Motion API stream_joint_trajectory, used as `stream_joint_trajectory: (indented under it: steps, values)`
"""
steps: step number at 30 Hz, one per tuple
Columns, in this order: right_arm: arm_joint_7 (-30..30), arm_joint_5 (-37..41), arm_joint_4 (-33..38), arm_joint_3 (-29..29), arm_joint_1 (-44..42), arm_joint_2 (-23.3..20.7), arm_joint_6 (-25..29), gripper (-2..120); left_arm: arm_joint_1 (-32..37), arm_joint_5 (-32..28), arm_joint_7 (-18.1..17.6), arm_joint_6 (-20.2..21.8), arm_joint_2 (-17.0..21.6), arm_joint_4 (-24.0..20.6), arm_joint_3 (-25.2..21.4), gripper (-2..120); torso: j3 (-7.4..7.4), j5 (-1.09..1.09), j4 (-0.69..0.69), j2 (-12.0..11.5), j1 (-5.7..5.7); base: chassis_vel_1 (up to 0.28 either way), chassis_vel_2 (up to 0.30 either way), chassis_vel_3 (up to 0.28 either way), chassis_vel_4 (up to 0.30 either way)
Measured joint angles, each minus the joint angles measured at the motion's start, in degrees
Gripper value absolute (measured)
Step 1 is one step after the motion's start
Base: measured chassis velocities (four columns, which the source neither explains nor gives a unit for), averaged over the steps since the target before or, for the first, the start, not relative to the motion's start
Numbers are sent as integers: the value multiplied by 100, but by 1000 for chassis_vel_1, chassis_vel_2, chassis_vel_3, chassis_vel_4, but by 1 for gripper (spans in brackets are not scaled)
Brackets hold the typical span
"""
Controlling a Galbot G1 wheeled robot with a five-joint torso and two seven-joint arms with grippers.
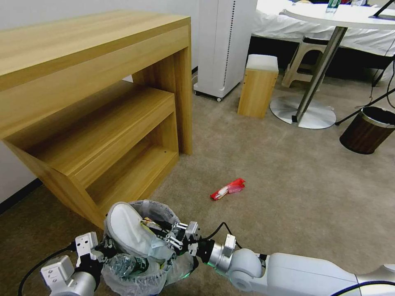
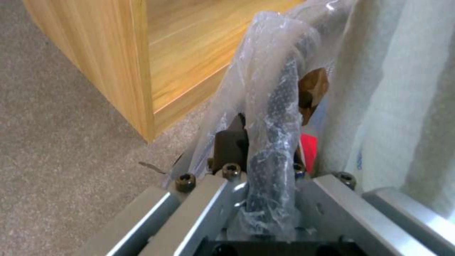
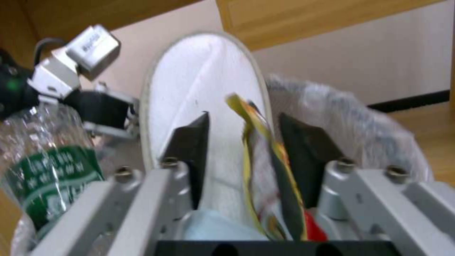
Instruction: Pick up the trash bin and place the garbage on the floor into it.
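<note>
The left hand (image 1: pixel 108 248) is clenched on the bag-lined rim of the trash bin (image 1: pixel 164 210), held just beside the wooden shelf unit (image 1: pixel 103 123). A white slipper (image 1: pixel 129 232) sticks out. The right hand (image 1: pixel 172 237) reaches inside, spread around a yellow wrapper (image 3: pixel 256 149). A red wrapper (image 1: pixel 228 189) lies on the carpet (image 1: pixel 288 185).

The room is evenly and brightly lit from above, with soft, faint shadows on the carpet (image 1: pixel 288 185) and darker shade inside the wooden shelf unit (image 1: pixel 123 164). Straight lines bow toward the head view's edges. The right wrist view is motion-blurred, its slipper (image 3: pixel 208 92) smeared. The left wrist view is soft, with small glints on the crinkled plastic bag (image 2: pixel 265 71).
</note>
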Motion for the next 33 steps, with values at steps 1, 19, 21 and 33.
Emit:
stream_joint_trajectory:
  steps: [1,19,21,33]
  values:
    - [0,0,0,0,0,0,0,45,0,0,0,0,0,0,0,1,0,0,0,0,0,0,0,0,0]
    - [955,-130,447,1143,-314,-58,-318,100,-79,-23,-7,-8,38,156,-62,1,0,0,0,0,0,0,0,0,0]
    - [1074,-157,447,1247,-335,-68,-376,100,-84,-23,-8,-9,37,155,-70,1,0,0,0,0,0,0,0,0,0]
    - [3533,-488,481,2662,-778,-527,-1608,100,-84,147,-5,-23,-10,138,-124,1,0,1,0,0,0,0,0,0,0]
